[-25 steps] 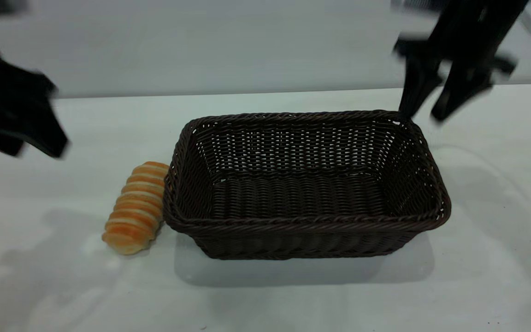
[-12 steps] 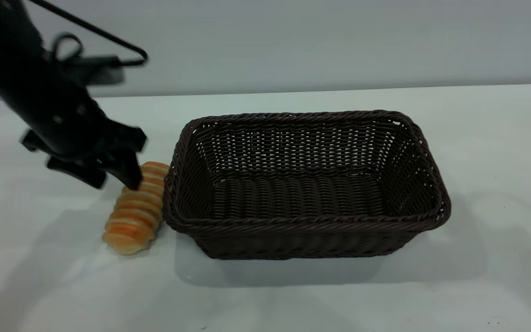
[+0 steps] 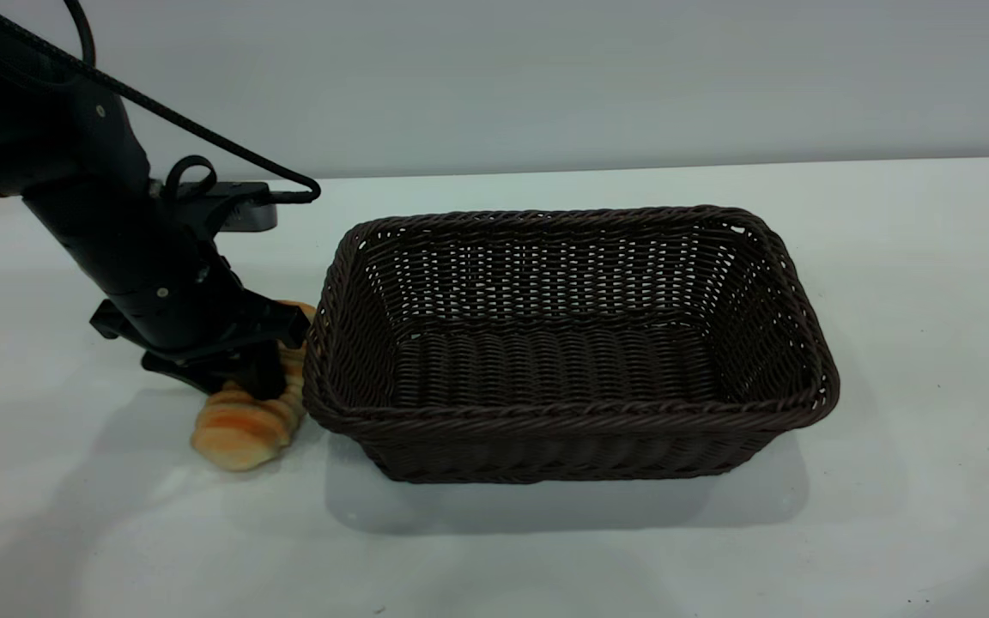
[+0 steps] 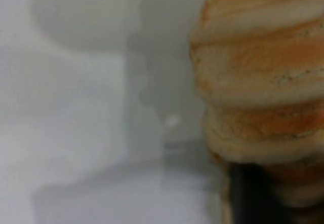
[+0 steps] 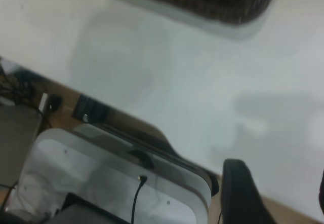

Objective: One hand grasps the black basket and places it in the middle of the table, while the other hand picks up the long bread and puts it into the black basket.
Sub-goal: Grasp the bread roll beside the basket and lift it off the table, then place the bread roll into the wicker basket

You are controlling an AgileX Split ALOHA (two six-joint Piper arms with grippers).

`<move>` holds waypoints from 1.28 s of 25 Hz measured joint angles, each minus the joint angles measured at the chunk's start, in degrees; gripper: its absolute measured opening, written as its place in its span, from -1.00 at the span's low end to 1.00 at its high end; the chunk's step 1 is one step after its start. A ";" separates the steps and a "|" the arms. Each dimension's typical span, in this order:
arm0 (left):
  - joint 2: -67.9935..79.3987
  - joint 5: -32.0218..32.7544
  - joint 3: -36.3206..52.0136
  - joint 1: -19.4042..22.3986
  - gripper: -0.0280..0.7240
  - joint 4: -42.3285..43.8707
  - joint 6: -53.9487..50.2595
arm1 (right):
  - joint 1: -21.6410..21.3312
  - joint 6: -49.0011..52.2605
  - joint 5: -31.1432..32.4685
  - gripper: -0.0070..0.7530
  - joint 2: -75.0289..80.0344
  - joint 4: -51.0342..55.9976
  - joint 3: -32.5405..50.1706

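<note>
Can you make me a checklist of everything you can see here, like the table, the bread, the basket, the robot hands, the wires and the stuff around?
Surface: the table, plain white-grey with a few tiny dark specks.
Job's things: the black basket stands upright and empty near the middle; the long bread lies on the table close beside the basket's left end.
Clutter: nothing seen.
Grippers: the left gripper is down on the long bread, one finger against it; the right gripper is out of the exterior view, over the table's edge, fingers apart.
Cables: a black cable runs along the left arm.
Surroundings: a plain grey wall behind; equipment below the table's edge.
</note>
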 joint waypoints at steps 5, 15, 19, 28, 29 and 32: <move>-2.73 3.56 0.22 0.00 -0.66 3.94 0.37 | 0.00 0.00 0.00 0.04 -11.67 -1.95 9.85; -24.21 6.93 0.69 -0.75 -0.66 9.31 -0.39 | 0.00 2.78 0.68 0.04 -35.09 -7.58 18.43; -26.10 5.90 0.69 -7.76 -0.68 9.16 -0.39 | 0.00 4.65 1.61 0.04 -39.91 -9.43 19.01; -15.10 -10.98 0.69 -23.33 -0.68 5.17 -0.39 | 0.00 8.64 1.73 0.01 -41.26 -12.66 19.24; -13.33 -12.31 0.69 -23.62 -0.68 5.10 -0.39 | 0.00 8.64 1.73 -0.01 -41.26 -12.68 19.24; -9.83 -13.35 0.69 -23.80 -0.56 4.95 -0.46 | 0.00 8.70 1.73 -0.06 -41.38 -12.68 19.24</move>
